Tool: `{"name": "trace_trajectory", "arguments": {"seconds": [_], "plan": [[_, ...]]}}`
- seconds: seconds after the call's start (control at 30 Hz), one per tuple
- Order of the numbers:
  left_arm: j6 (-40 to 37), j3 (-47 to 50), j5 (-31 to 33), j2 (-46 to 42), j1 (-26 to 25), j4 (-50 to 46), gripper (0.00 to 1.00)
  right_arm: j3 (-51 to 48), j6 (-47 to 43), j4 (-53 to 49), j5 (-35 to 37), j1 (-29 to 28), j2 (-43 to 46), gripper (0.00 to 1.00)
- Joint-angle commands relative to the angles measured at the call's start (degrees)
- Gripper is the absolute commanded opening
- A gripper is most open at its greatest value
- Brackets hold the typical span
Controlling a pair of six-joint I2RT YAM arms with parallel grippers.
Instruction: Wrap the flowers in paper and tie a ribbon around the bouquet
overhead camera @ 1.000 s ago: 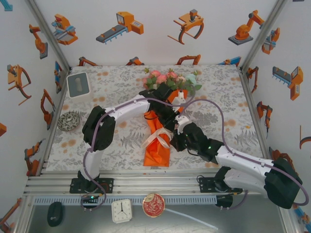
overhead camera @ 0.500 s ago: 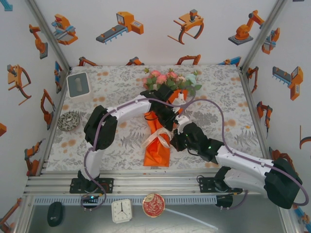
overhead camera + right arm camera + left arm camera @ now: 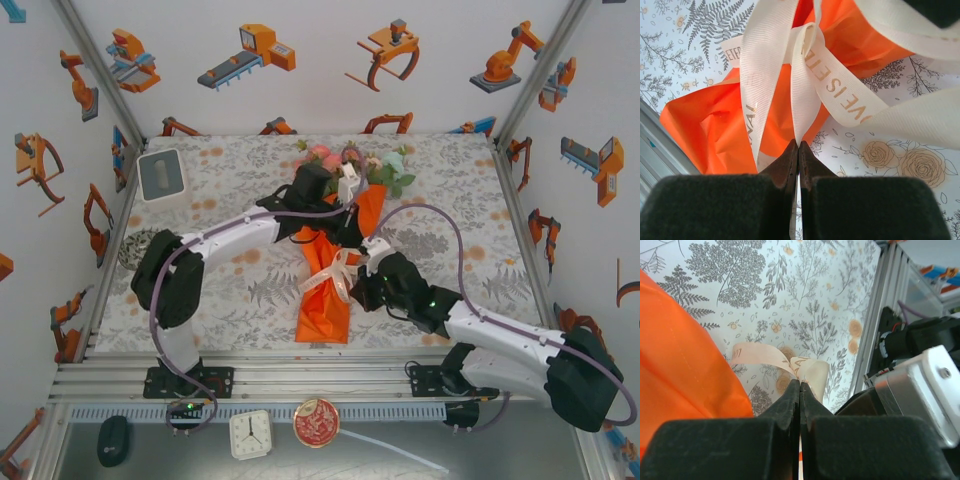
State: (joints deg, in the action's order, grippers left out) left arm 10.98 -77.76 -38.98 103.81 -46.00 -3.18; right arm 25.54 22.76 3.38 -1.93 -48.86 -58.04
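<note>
The bouquet lies in the middle of the table as an orange paper (image 3: pixel 325 310) cone, with the pink, white and blue flowers (image 3: pixel 352 162) at its far end. A cream ribbon (image 3: pixel 338 272) with gold lettering crosses the cone's waist. My left gripper (image 3: pixel 350 230) hangs over the cone's upper half. In the left wrist view it (image 3: pixel 800 381) is shut on a ribbon (image 3: pixel 807 369) end beside the paper (image 3: pixel 680 355). My right gripper (image 3: pixel 358 290) sits at the cone's right side. In its wrist view it (image 3: pixel 798 142) is shut on another ribbon (image 3: pixel 805 95) strand in front of the paper (image 3: pixel 715 130).
A white box (image 3: pixel 160 175) stands at the back left, and a metal dish (image 3: pixel 133 248) sits half hidden behind my left elbow. A clock (image 3: pixel 250 433), a red tin (image 3: pixel 316 422) and a black mouse (image 3: pixel 113 440) lie on the near shelf, past the aluminium rail (image 3: pixel 300 380).
My left gripper has closed on the ribbon end and drawn back toward the flowers. Its elbow has swung out to the left. The right arm has held still.
</note>
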Motion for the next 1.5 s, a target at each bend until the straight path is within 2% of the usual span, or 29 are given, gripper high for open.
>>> {"name": "trace_trajectory", "arguments": {"seconds": [0.0,0.1,0.27,0.37,0.53,0.6,0.67,0.8,0.9,1.03,1.13,1.27,1.47], "plan": [[5.67,4.67,0.76,-5.2,0.96,8.55,0.04,-0.35,0.82,0.23,0.7,0.35,1.32,0.03],[5.36,9.78,6.18,-10.16,1.36,8.03,0.05,-0.15,0.71,-0.27,0.84,0.35,1.66,0.03],[6.91,19.48,20.09,-18.98,1.53,4.79,0.07,0.25,0.49,-0.87,1.53,0.43,2.54,0.03],[8.69,24.92,23.66,-23.36,1.42,6.02,0.08,0.73,-0.03,-0.92,1.15,0.44,2.41,0.03],[12.48,31.14,31.93,-26.75,1.35,8.32,0.1,1.74,-1.04,-1.33,0.53,0.42,1.24,0.03],[12.83,31.95,37.42,-26.46,1.31,6.48,0.12,2.12,-1.51,-1.54,0.01,0.44,1.28,0.03],[13.04,33.09,39.5,-26.07,1.72,7.09,0.16,2.66,-2.64,-1.99,-0.66,0.43,1.05,0.03],[12.45,34.16,38.61,-27.56,2.13,10.22,0.36,6.36,-7.27,-5.8,-1.81,0.43,-0.51,0.03],[9.92,33.37,39.57,-29.66,2.6,9.43,0.45,9.68,-10.71,-8.33,0.08,0.43,-1.86,0.04],[3.75,31.16,41.21,-32.4,3.41,7.57,0.49,14.68,-15.27,-11.25,2.48,0.43,-3.66,0.03],[-3.32,28.01,35.58,-31.92,3.54,6.02,0.5,17.3,-17.12,-11.97,0.02,0.52,-5.33,0.04],[-7.71,22.33,29.11,-28.33,3.54,3.06,0.49,18.28,-16.76,-12.35,-1.91,0.47,-6.88,0.03],[-12.43,6.17,17.24,-13.96,2.59,-8.79,0.49,14.29,-11.91,-7.74,-5.32,0.51,-6.76,0.05]]}}
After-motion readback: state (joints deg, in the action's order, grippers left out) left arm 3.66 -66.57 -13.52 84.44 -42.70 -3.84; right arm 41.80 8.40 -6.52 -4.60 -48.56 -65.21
